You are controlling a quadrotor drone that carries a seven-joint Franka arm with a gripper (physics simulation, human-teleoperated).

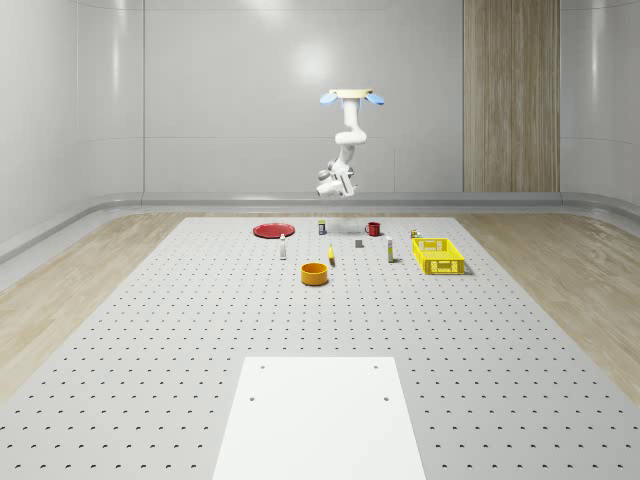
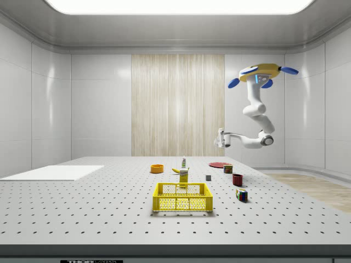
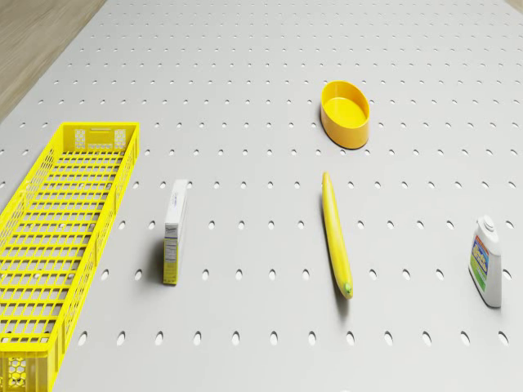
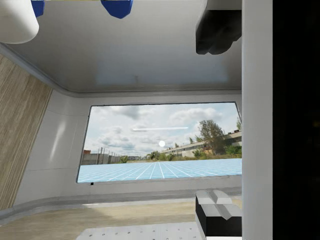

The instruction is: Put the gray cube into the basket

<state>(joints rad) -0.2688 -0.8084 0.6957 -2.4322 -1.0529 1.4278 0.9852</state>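
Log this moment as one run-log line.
drone: hovering high over the table's far side | tool: raised, well above the objects, holding nothing | gray cube: on table, untouched | basket: empty

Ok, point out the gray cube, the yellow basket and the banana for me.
gray cube (image 2: 208, 177): side view, its front face.
yellow basket (image 1: 437, 266): whole-scene view, its near wall.
banana (image 3: 335, 237): drone view, middle of its length.
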